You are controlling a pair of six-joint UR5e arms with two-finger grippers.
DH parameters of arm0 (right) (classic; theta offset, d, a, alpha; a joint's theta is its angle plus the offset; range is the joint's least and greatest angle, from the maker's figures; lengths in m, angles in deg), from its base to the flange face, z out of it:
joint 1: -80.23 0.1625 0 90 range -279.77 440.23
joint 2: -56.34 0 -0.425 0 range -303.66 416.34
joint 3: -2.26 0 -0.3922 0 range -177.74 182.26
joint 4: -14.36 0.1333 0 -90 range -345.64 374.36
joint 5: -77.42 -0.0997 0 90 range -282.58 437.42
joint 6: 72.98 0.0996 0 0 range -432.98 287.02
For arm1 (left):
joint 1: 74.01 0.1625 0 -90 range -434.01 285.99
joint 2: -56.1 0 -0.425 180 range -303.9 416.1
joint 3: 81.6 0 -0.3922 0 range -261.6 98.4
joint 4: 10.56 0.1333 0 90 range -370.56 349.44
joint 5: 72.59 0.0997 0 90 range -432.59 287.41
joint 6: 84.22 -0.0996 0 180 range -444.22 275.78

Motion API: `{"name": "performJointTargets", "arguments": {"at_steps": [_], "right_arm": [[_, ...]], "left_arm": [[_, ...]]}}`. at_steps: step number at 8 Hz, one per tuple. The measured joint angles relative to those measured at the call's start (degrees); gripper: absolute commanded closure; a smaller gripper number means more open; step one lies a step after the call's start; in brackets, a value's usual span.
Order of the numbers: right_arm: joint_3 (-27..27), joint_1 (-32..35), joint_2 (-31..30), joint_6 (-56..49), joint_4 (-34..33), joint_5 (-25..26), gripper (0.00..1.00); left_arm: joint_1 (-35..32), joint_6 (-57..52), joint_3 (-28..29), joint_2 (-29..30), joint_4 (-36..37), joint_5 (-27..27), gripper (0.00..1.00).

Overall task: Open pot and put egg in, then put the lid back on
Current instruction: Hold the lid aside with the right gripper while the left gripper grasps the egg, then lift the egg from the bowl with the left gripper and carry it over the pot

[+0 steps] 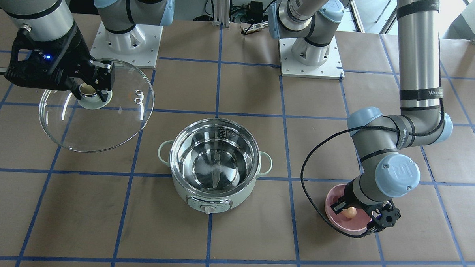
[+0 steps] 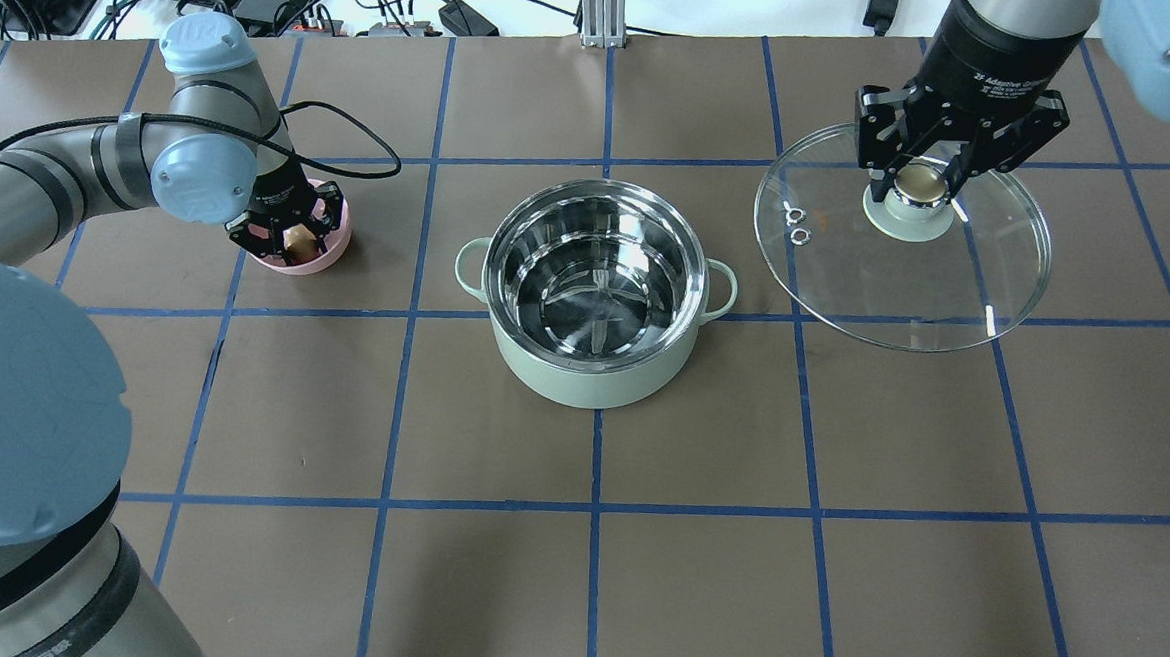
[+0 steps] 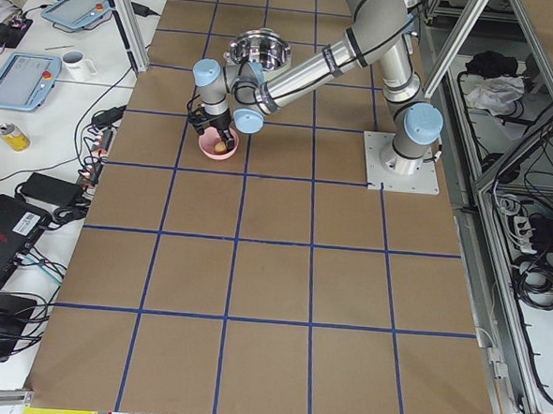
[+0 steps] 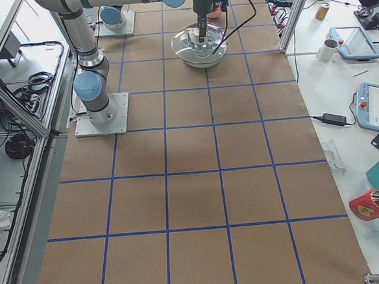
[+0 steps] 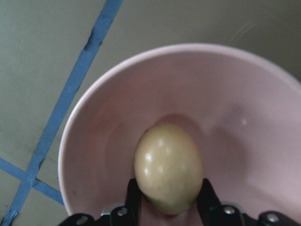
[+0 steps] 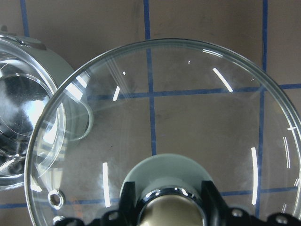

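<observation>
Front-facing view: the round pale mint-green electric pot (image 1: 243,193) with a shiny steel interior stands uncovered and empty near the middle of the brown, blue-taped table (image 1: 239,90). The right claw (image 1: 89,90) pinches the beige knob (image 1: 88,91) of the round clear glass lid (image 1: 107,125) and holds the lid well apart from the pot, apparently raised off the table. The left claw (image 1: 350,213) reaches into the small pink bowl (image 1: 332,198) and is set around the small tan oval egg (image 1: 350,212). Overhead view: the layout is confirmed. Bowl, pot and lid lie in a row, none touching another, with the pot between the other two. Exterior left view: the near arm's claw is down in the bowl, but grip detail is too small to judge. Exterior right view: the lid hangs under the near arm in line with the pot, so their separation cannot be read here. Left wrist view: both fingertips (image 5: 133,200) press against the flanks of the egg, which lies inside the bowl. Whether it is lifted off the bottom cannot be told. Right wrist view: the right claw is clamped on the knob, and part of the pot shows through the glass at the left. Status: the opening step is done. Remaining, by judgement: carry the egg out of the bowl, place it in the pot, then seat the lid on the pot.
</observation>
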Motion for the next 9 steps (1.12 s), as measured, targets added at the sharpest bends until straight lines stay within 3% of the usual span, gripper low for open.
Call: {"name": "performJointTargets", "arguments": {"at_steps": [6,9], "right_arm": [[0.01,0.01,0.0,-0.09,-0.04,0.01,0.71],[0.01,0.01,0.0,-0.01,-0.01,0.04,0.71]], "left_arm": [[-0.76,2.17,0.77,-7.6,-3.18,-1.05,1.0],[-9.39,5.78,0.92,-14.92,-3.34,-2.58,1.0]]}}
